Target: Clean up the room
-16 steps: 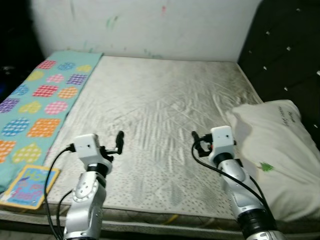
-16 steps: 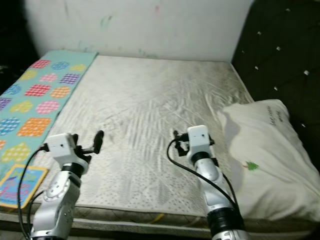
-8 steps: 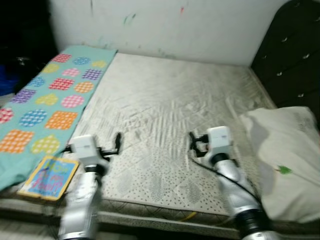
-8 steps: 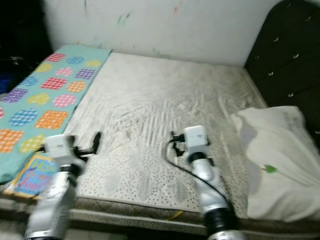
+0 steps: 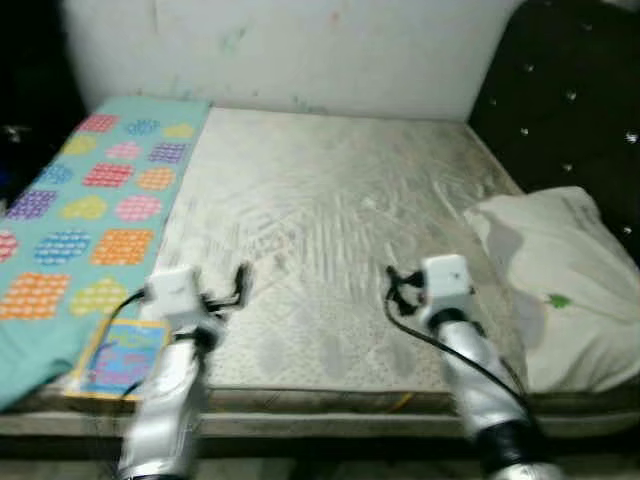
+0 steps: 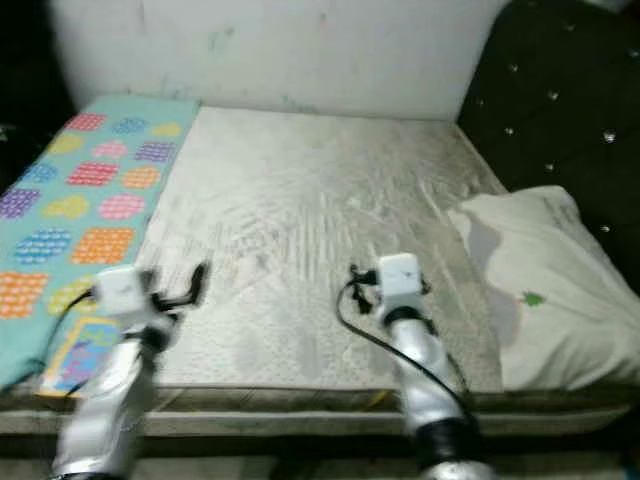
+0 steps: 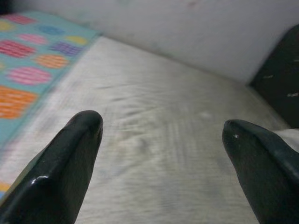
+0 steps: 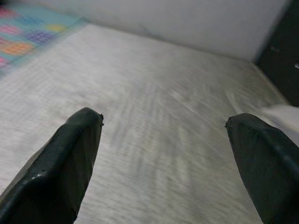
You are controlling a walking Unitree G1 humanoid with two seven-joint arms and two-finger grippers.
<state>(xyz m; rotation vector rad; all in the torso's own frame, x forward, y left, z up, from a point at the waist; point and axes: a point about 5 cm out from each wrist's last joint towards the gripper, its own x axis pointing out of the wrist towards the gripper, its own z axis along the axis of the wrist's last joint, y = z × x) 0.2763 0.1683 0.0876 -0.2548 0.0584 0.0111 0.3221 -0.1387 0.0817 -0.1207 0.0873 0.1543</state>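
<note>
A bare grey mattress [image 5: 330, 210] lies before me. A white pillow [image 5: 555, 285] rests at its right side, against the black headboard. A teal blanket [image 5: 85, 200] with coloured patches covers the left strip of the bed. A colourful picture book [image 5: 118, 357] lies on the front left corner. My left gripper [image 5: 240, 285] hovers open over the front of the mattress, just right of the book, with nothing between its fingers [image 7: 74, 140]. My right gripper [image 5: 392, 285] is held open and empty over the front middle, left of the pillow.
The tufted black headboard [image 5: 570, 110] stands along the right and a white wall [image 5: 300, 50] runs along the far side. The mattress front edge [image 5: 330, 400] is close below my arms. A dark gap lies left of the blanket.
The whole picture has shifted and blurred, so the camera has moved; more of the bed's front edge shows. Both arms keep the same raised pose with fingers open.
</note>
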